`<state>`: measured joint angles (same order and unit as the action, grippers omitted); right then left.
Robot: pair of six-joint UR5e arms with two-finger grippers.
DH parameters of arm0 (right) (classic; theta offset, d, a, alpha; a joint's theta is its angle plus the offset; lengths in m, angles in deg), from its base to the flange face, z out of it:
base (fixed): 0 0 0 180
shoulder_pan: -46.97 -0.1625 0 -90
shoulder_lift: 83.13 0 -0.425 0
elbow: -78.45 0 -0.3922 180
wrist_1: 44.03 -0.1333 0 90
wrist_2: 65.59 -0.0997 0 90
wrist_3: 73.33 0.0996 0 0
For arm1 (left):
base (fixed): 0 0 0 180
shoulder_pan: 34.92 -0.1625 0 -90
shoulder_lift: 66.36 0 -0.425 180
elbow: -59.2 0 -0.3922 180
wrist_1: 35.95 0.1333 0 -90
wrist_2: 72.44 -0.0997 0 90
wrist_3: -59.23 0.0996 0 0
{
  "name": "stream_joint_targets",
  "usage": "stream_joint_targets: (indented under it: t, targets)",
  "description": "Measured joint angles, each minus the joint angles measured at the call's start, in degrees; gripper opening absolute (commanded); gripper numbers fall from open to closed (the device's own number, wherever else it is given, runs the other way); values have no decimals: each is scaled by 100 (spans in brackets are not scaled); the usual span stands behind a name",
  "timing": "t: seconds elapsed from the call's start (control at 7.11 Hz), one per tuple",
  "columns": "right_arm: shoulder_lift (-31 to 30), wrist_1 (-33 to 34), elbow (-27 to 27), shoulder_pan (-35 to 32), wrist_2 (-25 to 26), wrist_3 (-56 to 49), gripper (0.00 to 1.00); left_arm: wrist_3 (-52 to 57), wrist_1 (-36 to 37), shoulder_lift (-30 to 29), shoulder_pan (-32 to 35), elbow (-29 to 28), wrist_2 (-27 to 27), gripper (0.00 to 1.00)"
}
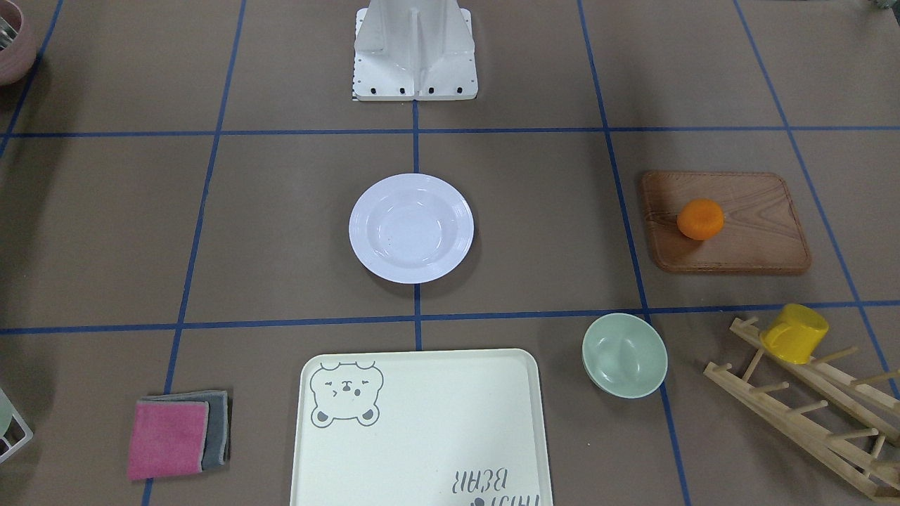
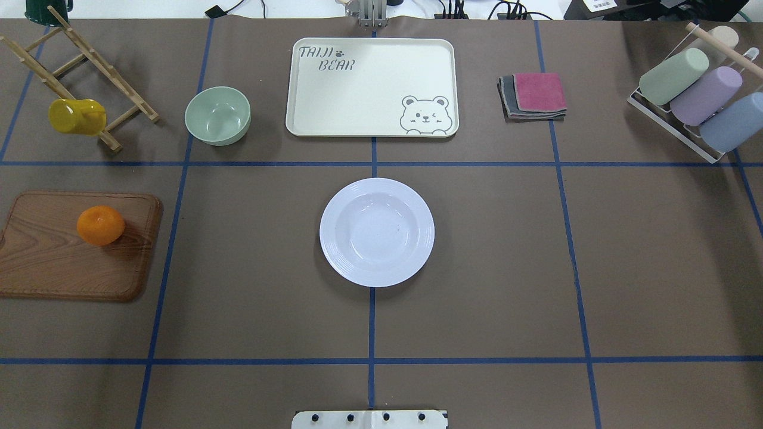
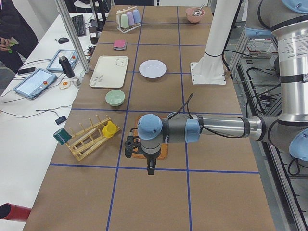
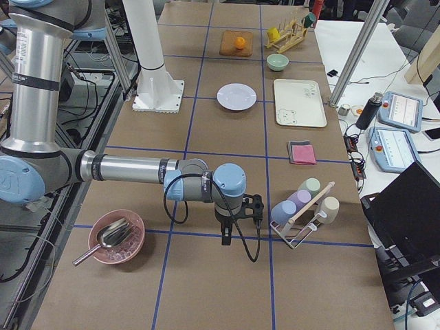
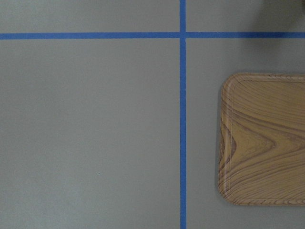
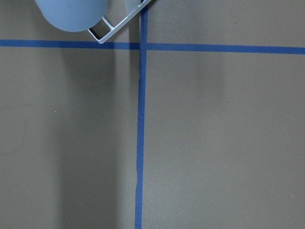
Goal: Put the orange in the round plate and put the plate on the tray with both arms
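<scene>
The orange (image 2: 101, 225) lies on a brown wooden board (image 2: 53, 262) at the table's left side. An empty round plate (image 2: 377, 232) sits at the table's centre. Beyond it, at the far edge, lies the empty cream tray (image 2: 372, 83) with its bear drawing. My left gripper (image 3: 151, 169) hangs pointing down near the board's outer end, and the wrist hides the orange in that side view. Over bare table at the other end, next to a cup rack, hangs my right gripper (image 4: 225, 237). Both grippers show only in the side views, so I cannot tell whether they are open or shut.
A pale green bowl (image 2: 217, 115) stands left of the tray. A yellow cup (image 2: 76, 115) hangs on a wooden rack (image 2: 89, 65) at far left. Folded cloths (image 2: 532, 95) and the rack of pastel cups (image 2: 697, 98) are at right. A pink bowl (image 4: 115, 237) sits near the right arm.
</scene>
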<state>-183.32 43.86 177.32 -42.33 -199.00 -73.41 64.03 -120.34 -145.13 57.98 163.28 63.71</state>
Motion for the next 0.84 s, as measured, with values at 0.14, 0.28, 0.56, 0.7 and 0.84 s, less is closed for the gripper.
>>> stream_joint_targets:
  t: [0.14,0.28,0.56,0.7,0.84]
  targets:
    - [0,0,2,0,0,0,100,-5,1,4,0,22,0,99]
    - [0,0,6,0,0,0,100,-9,3,17,0,94,0,99]
    - [22,-16,28,0,4,0,100,-8,-11,19,0,354,12,99]
    - [36,-167,41,2,9,-3,100,-11,-61,-26,0,538,25,99]
    - [29,-617,33,24,12,-9,100,-4,-200,-159,0,686,46,99]
